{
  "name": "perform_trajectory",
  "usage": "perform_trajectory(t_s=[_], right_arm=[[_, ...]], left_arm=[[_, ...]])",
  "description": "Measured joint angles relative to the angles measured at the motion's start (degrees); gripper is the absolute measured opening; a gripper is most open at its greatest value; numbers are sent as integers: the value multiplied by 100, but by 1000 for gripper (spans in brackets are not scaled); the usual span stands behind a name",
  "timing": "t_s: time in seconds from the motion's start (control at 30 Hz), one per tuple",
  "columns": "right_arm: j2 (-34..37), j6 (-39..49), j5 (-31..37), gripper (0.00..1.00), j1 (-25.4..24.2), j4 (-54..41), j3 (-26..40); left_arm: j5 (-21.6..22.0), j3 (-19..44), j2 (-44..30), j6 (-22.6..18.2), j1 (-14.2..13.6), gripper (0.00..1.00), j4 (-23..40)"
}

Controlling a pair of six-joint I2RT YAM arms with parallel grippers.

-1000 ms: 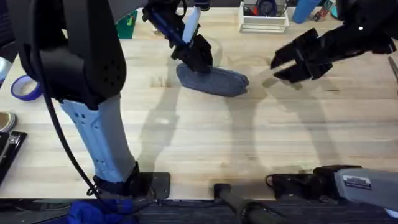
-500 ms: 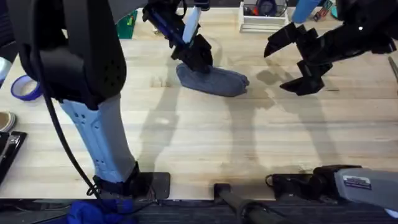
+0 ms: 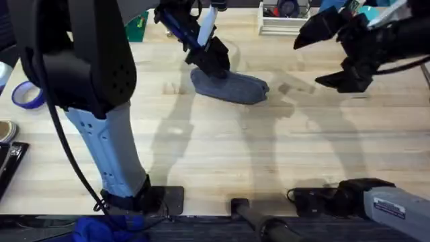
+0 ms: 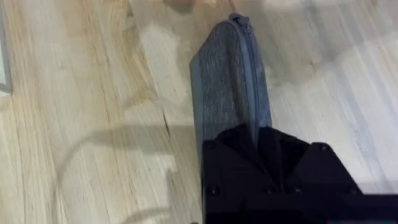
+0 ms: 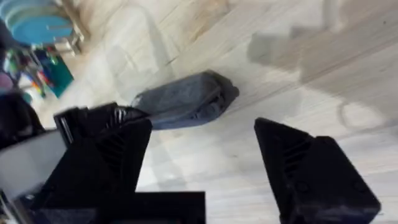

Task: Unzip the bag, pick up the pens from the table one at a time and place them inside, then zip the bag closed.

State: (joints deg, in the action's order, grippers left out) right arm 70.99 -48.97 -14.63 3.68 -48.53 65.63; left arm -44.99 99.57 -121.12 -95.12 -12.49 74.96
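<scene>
Overhead: high above the arm bases, facing down and forward across the table. Left wrist: close over the bag, pointing steeply down. Right wrist: higher, slanting across the boards. Shared by all three: bag and surrounding tabletop.

No text, label or number anywhere is clear enough to read.

The table is of light wooden planks. The bag lies near its middle, and a tape roll lies at its left edge.
</scene>
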Motion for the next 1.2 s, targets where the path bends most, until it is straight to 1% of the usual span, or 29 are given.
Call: perform_trajectory(t_s=[0.17, 0.3, 0.47, 0.7, 0.87, 0.97, 1.2], right_arm=[[-143, 555, -2, 995, 0, -110, -23], [-242, 795, -39, 995, 0, 42, -350], [-289, 1000, -457, 995, 0, 903, -1037], [-289, 1055, -1000, 995, 0, 1878, -1867], [-289, 1065, -1355, 995, 2, 2680, -2294], [-289, 1044, -1490, 995, 18, 3008, -2542], [-289, 919, -1566, 995, 245, 3679, -2877]], left_arm=[[0, 0, 0, 78, 0, 43, -7], [1, 0, 0, 104, 0, 41, -7], [0, 0, 0, 107, 0, 42, -9], [2, 0, 0, 106, 0, 42, -15], [2, 0, 0, 108, 0, 42, -17], [2, 0, 0, 106, 0, 42, -18], [1, 0, 0, 108, 0, 43, -20]])
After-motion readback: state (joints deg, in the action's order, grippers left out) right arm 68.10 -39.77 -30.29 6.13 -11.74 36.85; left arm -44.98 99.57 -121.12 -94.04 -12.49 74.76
